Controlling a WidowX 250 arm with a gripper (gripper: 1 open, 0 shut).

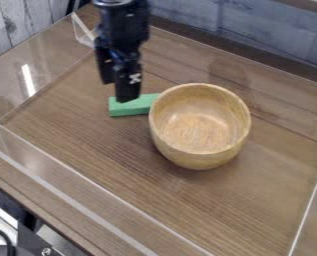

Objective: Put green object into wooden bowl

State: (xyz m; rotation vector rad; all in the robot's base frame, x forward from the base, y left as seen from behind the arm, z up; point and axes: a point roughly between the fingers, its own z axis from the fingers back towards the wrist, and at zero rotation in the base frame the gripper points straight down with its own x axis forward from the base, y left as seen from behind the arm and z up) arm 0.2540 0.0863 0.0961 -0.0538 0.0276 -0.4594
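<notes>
Nearest the camera: a clear acrylic wall [121, 185] runs along the front edge of the dark wood-grain table [81, 140], with glare streaks on it.

Wooden bowl [200, 124]: right of the gripper and a bit nearer the camera. Round, light tan, thick wall, smooth rounded rim, grain visible inside. Upright, nothing in it.

Green object [130, 104]: directly below the gripper, lying flat on the table, just left of the bowl's rim; cannot tell if the two touch. Bright green, matte, flat rectangular, shorter than the bowl is wide. Its far part is hidden behind the fingers.

Gripper [122, 84]: black, pointing straight down, fingers spread apart, holding nothing. The tips sit right over the block's far end; contact can't be judged from this angle. The dark arm rises out of the top of the picture.

Behind the gripper: a small clear plastic bracket [83, 28] at the far-left corner of the enclosure. Past the table's far edge, a pale grey plank wall [274, 30]. Another acrylic wall [305, 215] closes the right side.
</notes>
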